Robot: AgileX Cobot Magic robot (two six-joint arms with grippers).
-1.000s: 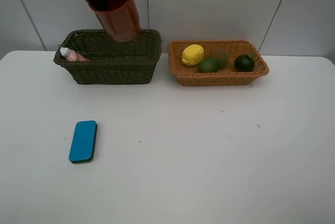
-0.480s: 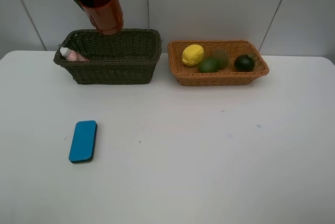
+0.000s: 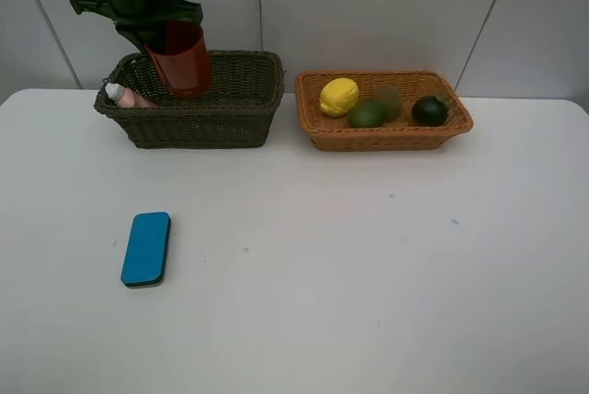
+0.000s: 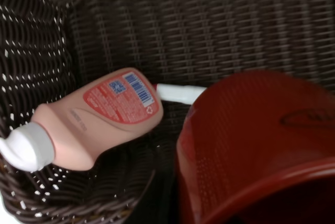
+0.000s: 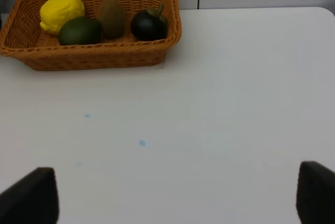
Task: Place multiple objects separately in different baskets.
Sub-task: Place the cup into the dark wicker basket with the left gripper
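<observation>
pink bottle (image 4: 94, 122) | red label: barcode, QR code | wording unreadable

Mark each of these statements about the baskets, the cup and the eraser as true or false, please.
1. The left gripper holds the red cup over the dark basket. True.
2. The blue eraser lies inside the orange basket. False: it lies on the table, in front of the dark basket.
3. The pink bottle lies in the dark basket. True.
4. The lemon is alone in its basket. False: the lime, kiwi and mangosteen share it.
5. The right gripper is shut on a fruit. False: it is open and empty.
</observation>
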